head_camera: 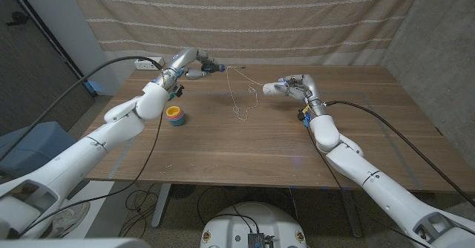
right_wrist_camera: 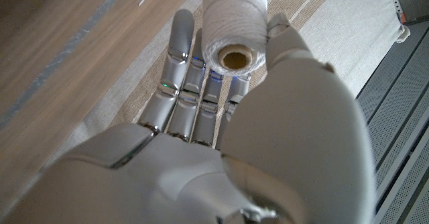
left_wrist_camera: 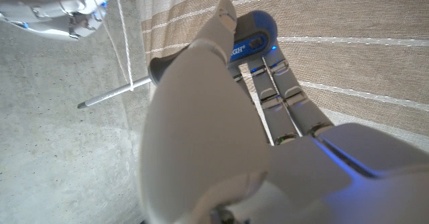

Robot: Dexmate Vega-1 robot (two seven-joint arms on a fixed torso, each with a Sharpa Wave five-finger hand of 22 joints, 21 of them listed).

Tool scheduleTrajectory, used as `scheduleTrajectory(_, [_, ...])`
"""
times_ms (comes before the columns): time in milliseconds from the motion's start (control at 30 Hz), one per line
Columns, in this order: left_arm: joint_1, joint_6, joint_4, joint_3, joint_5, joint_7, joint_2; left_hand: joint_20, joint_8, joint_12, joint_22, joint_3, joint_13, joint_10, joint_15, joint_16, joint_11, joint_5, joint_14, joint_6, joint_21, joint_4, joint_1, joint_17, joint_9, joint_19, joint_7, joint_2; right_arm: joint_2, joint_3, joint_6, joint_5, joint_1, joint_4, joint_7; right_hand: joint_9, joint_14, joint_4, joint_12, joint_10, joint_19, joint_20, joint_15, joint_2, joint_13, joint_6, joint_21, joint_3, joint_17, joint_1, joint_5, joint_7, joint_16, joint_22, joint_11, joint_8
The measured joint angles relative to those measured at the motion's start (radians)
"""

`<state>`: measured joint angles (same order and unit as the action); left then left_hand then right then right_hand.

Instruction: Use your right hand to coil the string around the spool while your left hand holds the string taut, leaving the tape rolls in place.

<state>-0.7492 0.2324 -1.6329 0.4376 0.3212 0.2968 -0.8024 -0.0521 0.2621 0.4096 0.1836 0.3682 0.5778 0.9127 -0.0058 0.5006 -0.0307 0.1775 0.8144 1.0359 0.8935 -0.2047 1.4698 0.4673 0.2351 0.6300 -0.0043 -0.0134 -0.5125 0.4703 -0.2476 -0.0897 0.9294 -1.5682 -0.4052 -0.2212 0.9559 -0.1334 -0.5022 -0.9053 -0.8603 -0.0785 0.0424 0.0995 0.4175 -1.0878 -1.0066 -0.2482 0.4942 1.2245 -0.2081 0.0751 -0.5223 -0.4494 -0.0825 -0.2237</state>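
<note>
The spool (right_wrist_camera: pixel 234 19), wound thick with white string, sits against the fingers (right_wrist_camera: pixel 184 70) of the right hand (head_camera: pixel 291 87), the thumb pressed to its side so that it is pinched and held; its hollow core end faces the right wrist camera. In the head view that hand hangs above the tabletop (head_camera: pixel 252 148) at about 1 o'clock from the table's middle. From there the string (head_camera: pixel 241 99) runs loose in the air toward 11 o'clock, sagging in thin loops down to the wood near the centre, then rising to the left hand (head_camera: pixel 199 64) a little left of the tabletop's middle. The left hand's fingers are closed around a blue-headed tool (left_wrist_camera: pixel 253 35), from which a thin metal rod (left_wrist_camera: pixel 110 95) sticks out; the string crosses the rod in the left wrist view. Whether the string itself is gripped there I cannot tell. At about 9 o'clock, under the left forearm, a small stack of coloured tape rolls (head_camera: pixel 176 116) stands on the tabletop, well apart from the string. A striped cloth (head_camera: pixel 245 18) hangs behind the table.
</note>
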Motion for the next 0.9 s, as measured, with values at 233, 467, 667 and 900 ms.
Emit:
scheduleTrajectory(233, [0.011,-0.044,-0.005,0.011,0.033,0.024,0.018,0.002,-0.001,-0.003,0.0,0.0,0.0,0.004,0.0,0.0,-0.004,-0.001,0.0,0.0,0.017,0.0,0.0,0.0,0.0,-0.003,0.0,0.0,-0.04,-0.017,-0.042,-0.099,0.062,-0.05,0.09,0.0,0.0,0.0,0.0,0.0,0.007,0.001,0.0,0.0,0.003,0.0,-0.006,0.0,0.022,0.0,0.0,0.0,0.008,0.003,0.0,0.0])
scheduleTrajectory(467, [0.022,-0.082,-0.012,0.028,0.061,0.037,0.028,0.0,-0.005,-0.007,0.0,0.0,0.0,0.005,0.0,-0.002,-0.005,-0.003,0.0,0.012,0.017,0.0,0.0,0.001,-0.001,-0.007,0.003,0.0,-0.08,-0.03,-0.092,-0.196,0.108,-0.094,0.205,0.0,0.002,0.003,0.0,0.004,0.014,0.004,0.002,0.0,0.006,0.0,-0.015,0.005,0.023,0.0,0.0,0.0,0.011,0.005,0.004,0.003])
scheduleTrajectory(667, [0.029,-0.113,-0.018,0.042,0.081,0.043,0.033,0.0,-0.008,-0.007,0.0,0.004,0.0,0.005,0.0,-0.004,-0.005,0.004,0.0,0.012,0.018,-0.004,0.0,0.001,0.002,-0.007,0.003,0.0,-0.101,-0.033,-0.139,-0.271,0.12,-0.115,0.309,0.0,0.004,0.003,0.001,0.004,0.014,0.004,0.004,0.0,0.009,0.0,-0.022,0.005,0.023,0.0,0.0,0.0,0.012,0.009,0.004,0.008])
scheduleTrajectory(900, [0.036,-0.148,-0.025,0.058,0.11,0.049,0.035,0.001,-0.007,-0.009,0.0,0.004,0.0,0.005,0.0,-0.009,-0.005,0.005,0.0,0.012,0.018,-0.004,0.0,0.022,0.006,-0.007,0.003,0.0,-0.111,-0.025,-0.193,-0.372,0.103,-0.124,0.454,-0.005,0.008,0.003,0.001,0.004,0.024,0.002,0.0,0.0,0.012,0.0,-0.031,0.005,0.026,0.0,0.0,0.0,0.017,0.013,0.004,0.008])
